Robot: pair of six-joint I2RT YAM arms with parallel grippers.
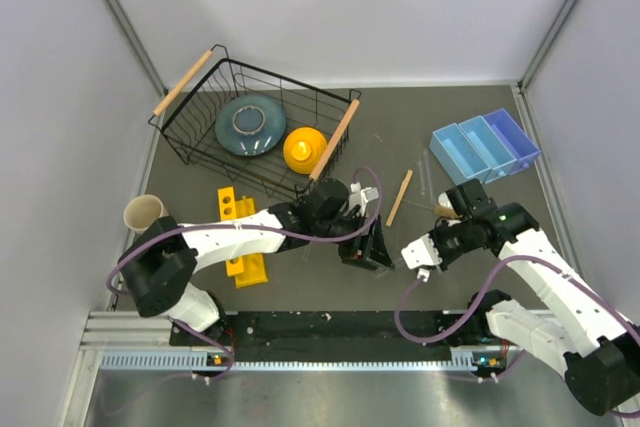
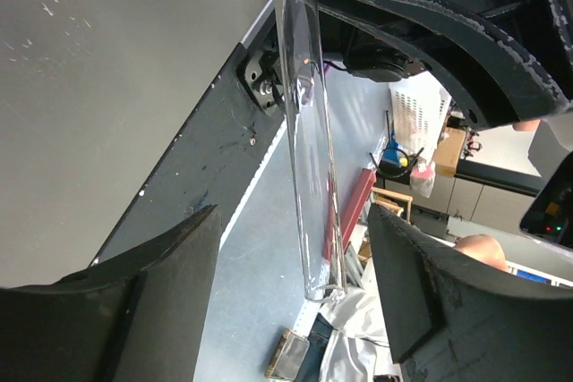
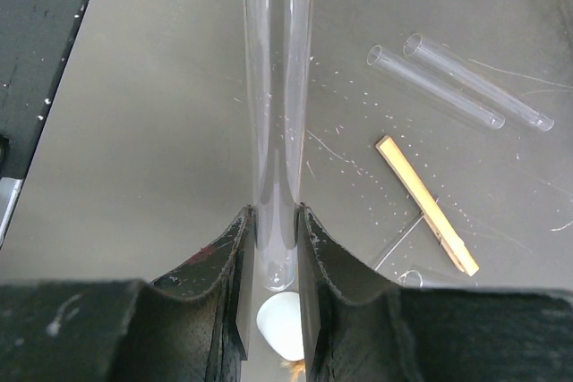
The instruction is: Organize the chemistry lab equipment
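Note:
My right gripper (image 3: 275,214) is shut on a slim clear glass tube (image 3: 273,87) near its rounded end and holds it above the table. The tube's open end (image 2: 322,284) reaches between the wide-open fingers of my left gripper (image 2: 294,221) without touching either of them. In the top view the two grippers (image 1: 372,247) (image 1: 416,257) face each other at the table's middle front. Two more glass tubes (image 3: 430,87) lie on the table beside the pale wooden stick (image 3: 425,205) (image 1: 399,197). A white round piece (image 3: 282,324) lies under my right gripper.
A black wire basket (image 1: 190,137) holding a blue-grey plate (image 1: 250,125) and a yellow dome (image 1: 304,149) stands at the back left. Blue bins (image 1: 485,144) stand at the back right. A yellow rack (image 1: 240,237) and a paper cup (image 1: 143,213) are at the left.

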